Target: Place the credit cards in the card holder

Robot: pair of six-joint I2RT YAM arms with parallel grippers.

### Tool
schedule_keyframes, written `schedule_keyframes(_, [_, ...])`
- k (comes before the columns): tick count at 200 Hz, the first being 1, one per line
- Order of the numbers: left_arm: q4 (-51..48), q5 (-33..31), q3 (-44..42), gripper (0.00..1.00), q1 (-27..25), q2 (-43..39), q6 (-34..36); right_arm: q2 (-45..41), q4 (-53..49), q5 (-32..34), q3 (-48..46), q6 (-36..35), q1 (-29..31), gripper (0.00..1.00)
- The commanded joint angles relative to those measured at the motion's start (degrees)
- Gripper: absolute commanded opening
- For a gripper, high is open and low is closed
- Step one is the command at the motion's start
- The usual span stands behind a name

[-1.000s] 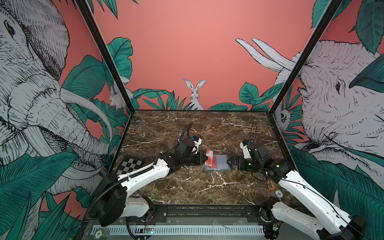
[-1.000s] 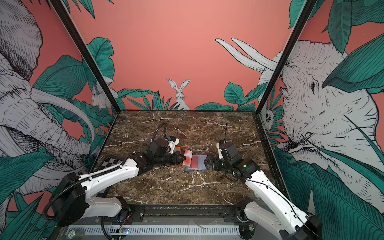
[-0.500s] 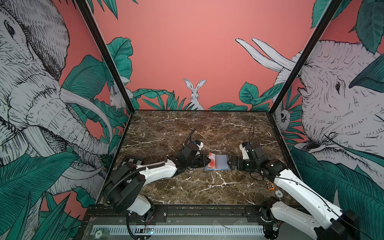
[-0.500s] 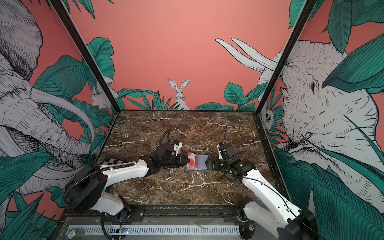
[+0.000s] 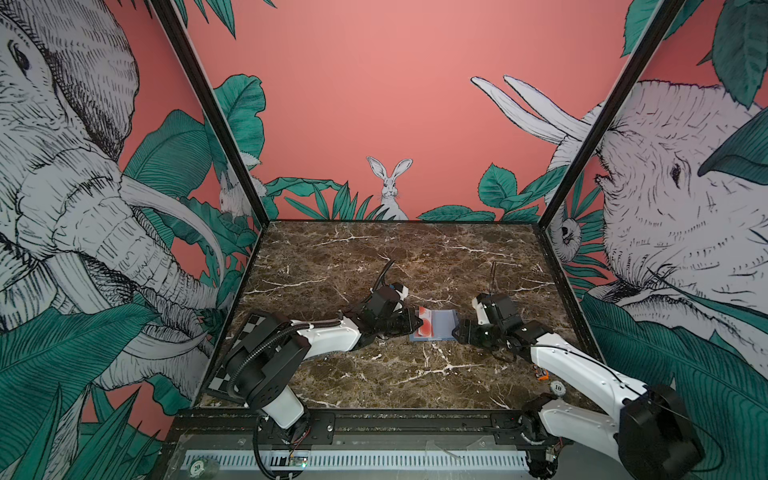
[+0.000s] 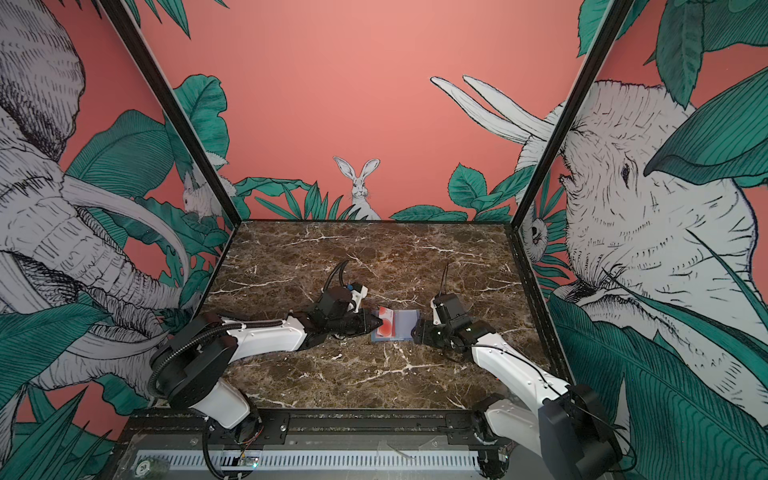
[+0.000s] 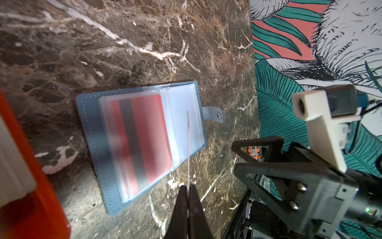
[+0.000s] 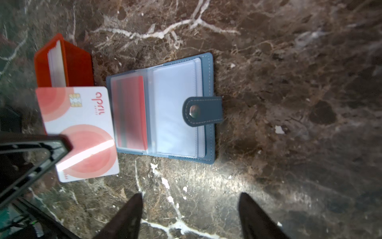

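I have the slate-blue leather-look bifold card holder [image 5: 444, 326] lying open on the brown marble table [image 5: 415, 257], between left gripper [image 7: 188, 190] and right gripper [image 8: 190, 195]. A white, red-circled plastic credit card [image 8: 82, 115] sits at its left edge, with a small orange plastic tray [image 8: 78, 64] just beside.

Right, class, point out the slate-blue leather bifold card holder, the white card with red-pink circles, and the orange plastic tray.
slate-blue card holder [image 8: 208, 112]: right wrist view, snap tab.
white card with red-pink circles [image 8: 82, 119]: right wrist view, white middle.
orange plastic tray [image 8: 78, 65]: right wrist view, side wall.

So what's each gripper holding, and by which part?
The left gripper pinches a card by one edge, near its middle; the right gripper is open and holds nothing.
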Motion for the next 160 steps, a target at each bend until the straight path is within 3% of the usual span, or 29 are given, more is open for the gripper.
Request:
schedule_keyframes(1, [1.3,1.7,0.2,0.0,1.5,0.4,-0.1,2.1,4.9,-1.7,-0.4,0.7,-0.3,0.57])
schedule_keyframes(87, [7.9,4.9,-0.4,0.0,1.9,4.1,-4.7,9.6,6.8,1.8,1.2,1.2,-0.8,0.26])
schedule_keyframes(160, [8.4,4.3,0.4,0.0,1.8,5.7,-6.3,13.5,8.4,2.1,2.2,0.7,-0.8,0.16])
